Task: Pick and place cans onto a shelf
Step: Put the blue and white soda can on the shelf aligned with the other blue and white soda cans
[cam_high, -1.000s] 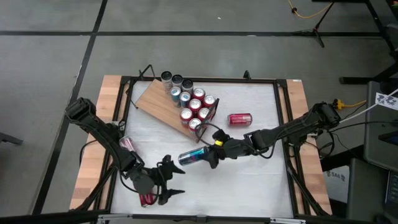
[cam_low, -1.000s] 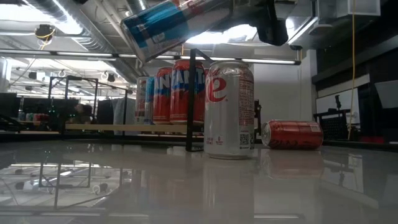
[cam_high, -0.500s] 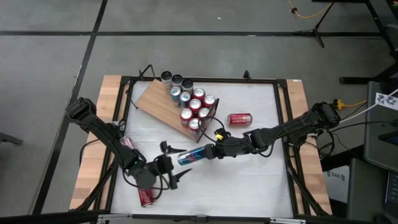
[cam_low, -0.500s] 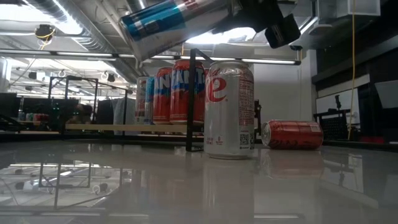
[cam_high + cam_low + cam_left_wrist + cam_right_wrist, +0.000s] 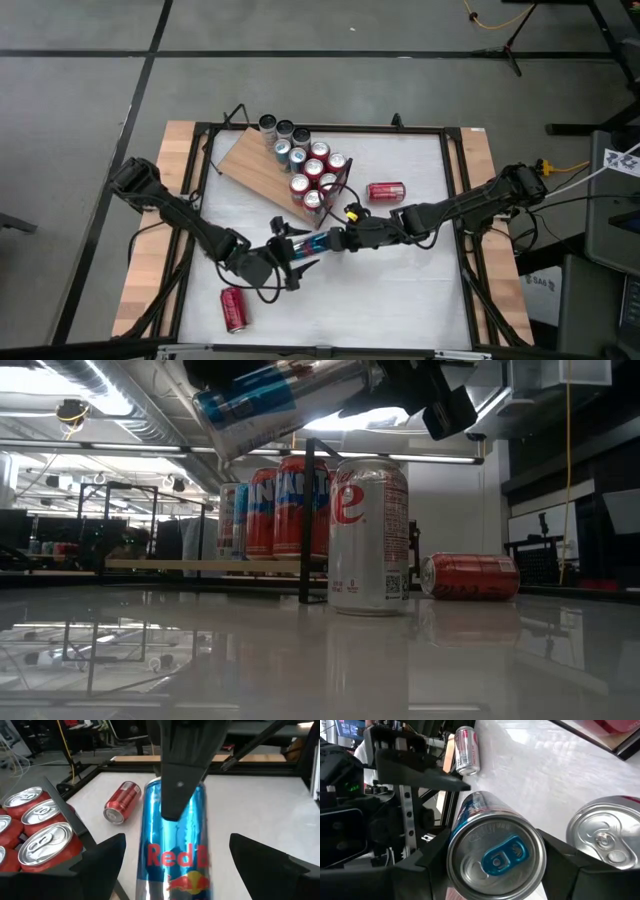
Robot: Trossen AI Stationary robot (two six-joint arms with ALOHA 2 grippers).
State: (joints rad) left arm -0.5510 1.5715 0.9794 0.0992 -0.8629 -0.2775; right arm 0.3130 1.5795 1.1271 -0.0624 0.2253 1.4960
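A slim blue-and-silver can hangs over the table's middle, held by my right gripper, which reaches in from the right. My left gripper is open. Its fingers stand on either side of the can's free end, apart from it. The wooden shelf lies at the far left with several upright cans at its black-framed end. A silver can stands on the table beside the frame. One red can lies on its side right of the shelf, and another lies near the front left. My right gripper pinches the blue can's sides at its tab end between its two fingers. The fingers come level from the table's right and lie along the can; one finger lies on its upper side. The can is lifted clear and tilted, its blue end lower.
Black frame rails and wooden side strips border the white tabletop. My left arm crosses the table's front left. The silver can's top is just beside the held can. There is bare tabletop at the front right.
My left gripper has gone from the front edge, beside the lying red can, toward the table's middle to the blue can. It has turned level and its open fingers now stand on either side of the can's free end. The red can stays lying on the table.
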